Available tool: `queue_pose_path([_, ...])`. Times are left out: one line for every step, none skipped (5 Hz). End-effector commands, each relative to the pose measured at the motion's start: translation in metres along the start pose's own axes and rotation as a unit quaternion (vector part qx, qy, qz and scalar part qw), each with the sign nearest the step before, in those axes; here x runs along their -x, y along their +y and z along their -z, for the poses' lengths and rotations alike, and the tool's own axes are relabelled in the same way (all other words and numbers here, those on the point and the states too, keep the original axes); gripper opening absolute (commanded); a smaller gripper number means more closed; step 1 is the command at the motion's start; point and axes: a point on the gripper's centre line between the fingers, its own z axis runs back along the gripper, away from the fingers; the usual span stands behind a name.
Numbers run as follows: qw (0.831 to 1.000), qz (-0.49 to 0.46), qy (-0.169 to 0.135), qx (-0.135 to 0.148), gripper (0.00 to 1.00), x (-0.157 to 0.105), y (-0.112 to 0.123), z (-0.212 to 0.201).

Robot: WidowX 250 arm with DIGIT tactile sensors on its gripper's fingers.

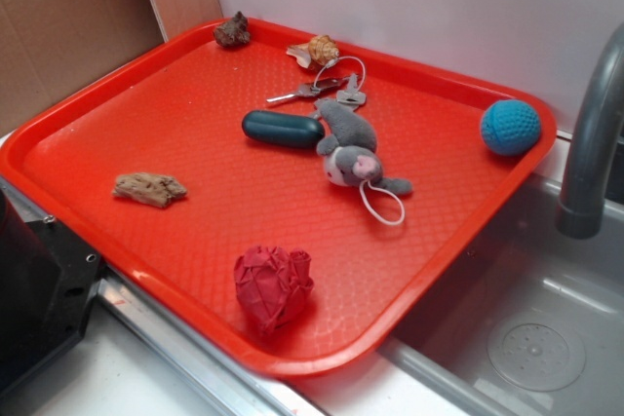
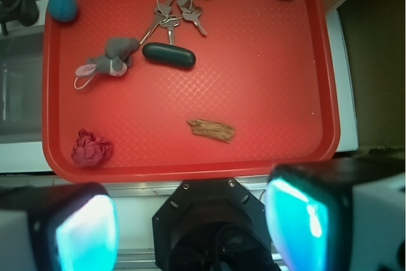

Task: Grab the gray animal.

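In the exterior view the gray animal [image 1: 349, 146] lay near the middle of the red tray [image 1: 136, 94], its back end touching the dark teal capsule [image 1: 283, 129], keys [image 1: 317, 90] just behind it and its white cord loop [image 1: 383, 205] trailing toward the front rim. I judged it light, soft and squashy, best pinched across the plump body rather than a floppy limb or the cord. My arm was not visible there. In the wrist view the toy sat at the tray's upper left, and my gripper [image 2: 190, 223] hung well apart from it with fingers [image 2: 85, 233] spread wide, holding and touching nothing.
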Motion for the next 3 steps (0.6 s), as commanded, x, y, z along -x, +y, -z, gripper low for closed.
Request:
queue_pose_path([1.0, 0.0, 0.0, 0.0, 1.0, 0.0, 0.0, 0.0])
queue_pose_path([0.996, -0.088, -0.004, 0.013, 1.0, -0.004, -0.02, 0.034])
queue_pose_path([0.989, -0.139, 0.023, 0.038, 1.0, -0.046, -0.058, 0.073])
